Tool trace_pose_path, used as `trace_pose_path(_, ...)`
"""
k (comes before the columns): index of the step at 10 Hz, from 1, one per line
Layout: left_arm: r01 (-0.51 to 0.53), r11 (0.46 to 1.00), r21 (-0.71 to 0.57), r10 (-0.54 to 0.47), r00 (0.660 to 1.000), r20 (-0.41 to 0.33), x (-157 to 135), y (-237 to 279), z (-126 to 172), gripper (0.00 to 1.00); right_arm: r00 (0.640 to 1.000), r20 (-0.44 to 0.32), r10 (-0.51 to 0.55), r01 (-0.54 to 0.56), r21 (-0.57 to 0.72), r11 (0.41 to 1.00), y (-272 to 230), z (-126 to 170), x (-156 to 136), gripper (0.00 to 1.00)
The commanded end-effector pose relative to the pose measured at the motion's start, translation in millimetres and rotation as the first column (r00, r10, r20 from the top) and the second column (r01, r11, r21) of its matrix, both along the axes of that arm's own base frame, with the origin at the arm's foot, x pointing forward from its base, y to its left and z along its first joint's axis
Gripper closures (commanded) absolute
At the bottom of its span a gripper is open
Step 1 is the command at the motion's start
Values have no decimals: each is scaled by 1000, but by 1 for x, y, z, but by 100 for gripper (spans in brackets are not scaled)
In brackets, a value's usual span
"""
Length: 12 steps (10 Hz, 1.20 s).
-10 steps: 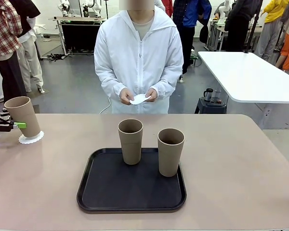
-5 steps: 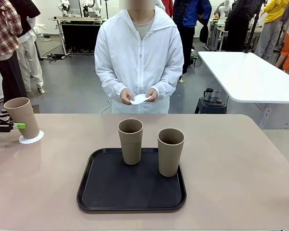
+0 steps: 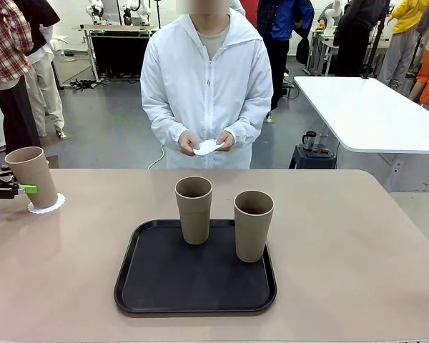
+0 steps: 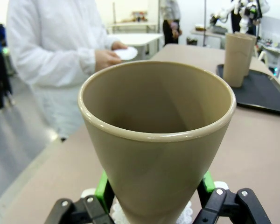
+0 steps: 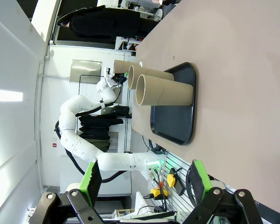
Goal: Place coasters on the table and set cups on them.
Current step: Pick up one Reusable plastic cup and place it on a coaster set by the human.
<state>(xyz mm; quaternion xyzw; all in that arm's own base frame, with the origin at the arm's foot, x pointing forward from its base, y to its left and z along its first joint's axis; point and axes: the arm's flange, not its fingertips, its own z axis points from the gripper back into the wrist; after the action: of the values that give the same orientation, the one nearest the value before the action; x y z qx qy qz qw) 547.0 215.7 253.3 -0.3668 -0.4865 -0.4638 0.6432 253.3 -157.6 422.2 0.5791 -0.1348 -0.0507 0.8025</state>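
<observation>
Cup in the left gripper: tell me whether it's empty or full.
Empty, as far as visible: the left wrist view looks into the cup, held by the left gripper, and shows bare tan walls; the bottom is hidden.

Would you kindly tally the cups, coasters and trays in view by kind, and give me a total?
cups: 3
coasters: 2 (one under the left cup, one in the person's hands)
tray: 1
Total: 6
</observation>
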Motion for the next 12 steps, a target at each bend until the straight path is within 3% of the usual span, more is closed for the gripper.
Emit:
trace_pose_path(1,14,1000,-4,-14,1000,-19,-5,-2,2,15,1000,4,0,0,12,1000,0,1,0,0)
trace_pose_path(5,48,999,7,-48,999,-1,-2,0,-2,15,1000,4,0,0,12,1000,0,1,0,0)
trace_pose_path(6,53,999,10,-53,999,-8,-2,0,-3,0,1000,4,0,0,12,1000,0,1,0,0)
trace_pose_path(12,103,992,66,-100,994,-55,-4,-1,-4,0,1000,4,0,0,12,1000,0,1,0,0)
